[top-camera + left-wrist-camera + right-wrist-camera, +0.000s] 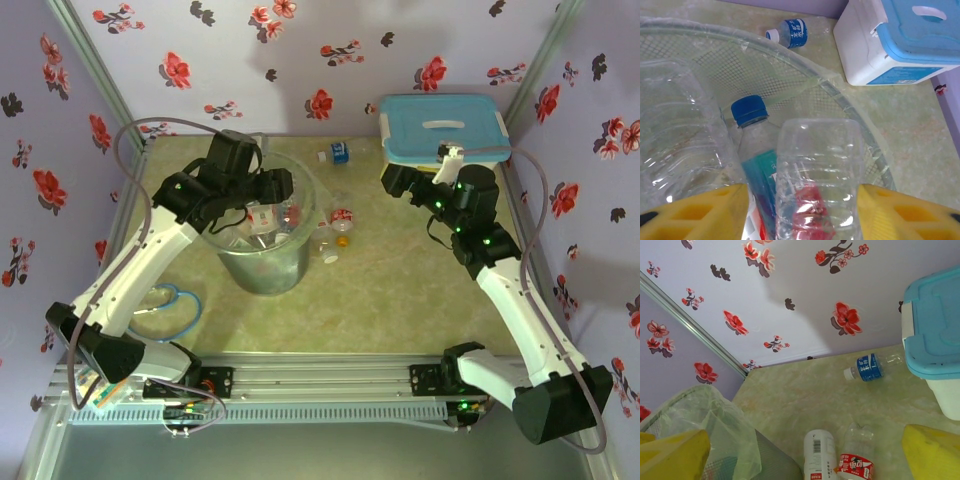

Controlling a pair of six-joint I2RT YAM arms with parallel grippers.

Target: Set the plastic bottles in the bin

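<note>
The left tool (802, 200) hangs over the grey mesh bin (262, 272), which is lined with a clear bag and stands at the left of the counter (400, 300); its yellow fingers (705, 215) are apart, with a clear bottle with a red label (817, 165) upright between them, close against the right finger and clear of the left; behind it in the bin lies a blue-capped bottle (749, 111) among other clear ones; the right tool (806, 436) hovers wide apart and empty above the counter; below it lie a white-labelled bottle (820, 455) and a red-labelled bottle (856, 460) side by side just right of the bin; a blue-labelled bottle (870, 367) lies farther back, near the white box with a light-blue lid (935, 340).
</note>
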